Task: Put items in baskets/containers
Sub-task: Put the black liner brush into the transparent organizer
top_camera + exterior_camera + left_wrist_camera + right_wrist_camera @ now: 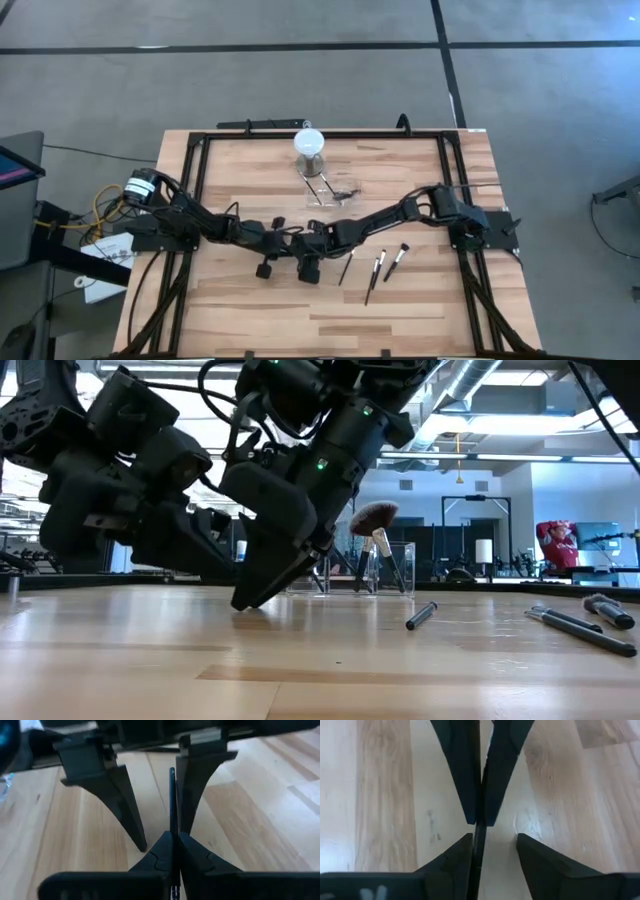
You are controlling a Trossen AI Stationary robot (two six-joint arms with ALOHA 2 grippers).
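My two grippers meet nose to nose over the middle of the table. My left gripper (pixel 288 240) (pixel 172 837) is shut on a slim dark makeup brush handle (pixel 172 800). My right gripper (pixel 300 242) (pixel 494 837) is open, its fingers standing on either side of that handle (pixel 479 847). Four more brushes (pixel 375 275) lie flat on the wood to the right of the grippers. The clear container (pixel 335 190) (pixel 370 570) stands nearer the far edge and holds several brushes upright, among them a fan-headed one (pixel 375 520). My left gripper pinches the thin handle (pixel 172 822) between its two fingers. The handle runs along the fingers and sticks out past their tips toward my right gripper. My right gripper is open; the handle lies close along the inner side of one finger (pixel 462 862), and I cannot tell whether it touches.
A grey cylinder with a white round top (pixel 310 145) stands just behind the container. A black frame (pixel 200 180) runs along the table's left, far and right edges. Bare wood lies toward the near edge (pixel 300 320).
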